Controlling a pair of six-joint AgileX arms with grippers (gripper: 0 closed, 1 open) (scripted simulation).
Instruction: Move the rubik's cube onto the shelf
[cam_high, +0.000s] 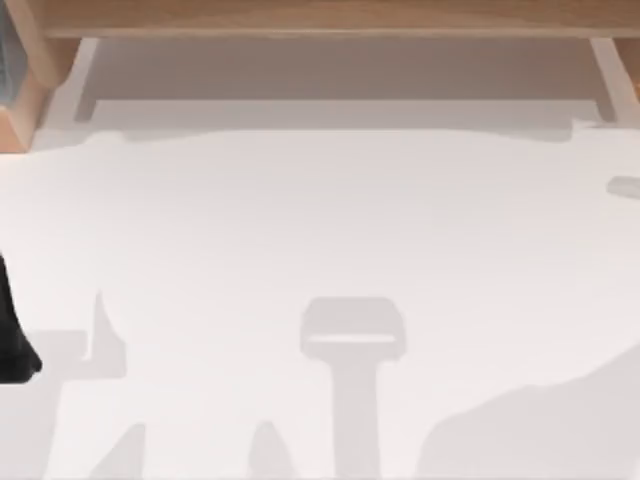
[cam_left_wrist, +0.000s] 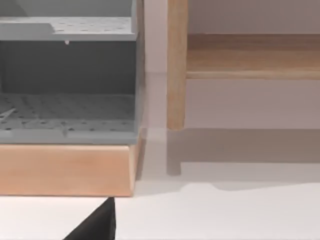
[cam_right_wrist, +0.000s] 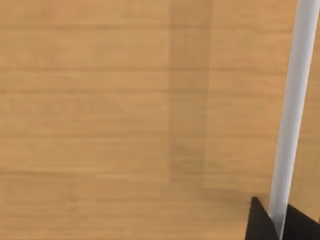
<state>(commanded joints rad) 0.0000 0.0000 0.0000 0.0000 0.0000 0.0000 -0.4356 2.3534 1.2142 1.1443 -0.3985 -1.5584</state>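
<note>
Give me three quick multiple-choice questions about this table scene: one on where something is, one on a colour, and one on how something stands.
1. In the top view, where does the shelf lie on the table?
A. along the top edge
B. across the middle
C. along the bottom edge

2. What colour is the base under the grey rack?
A. blue
B. light-brown wood
C. black

3. How does the shelf's side post stand?
A. lying flat
B. leaning steeply
C. upright

Answers:
1 A: the wooden board runs along the top edge of the top view, with white table below it.
2 B: the left wrist view shows a light wooden block under the rack.
3 C: in the left wrist view the post's edges run straight up from the table.
</note>
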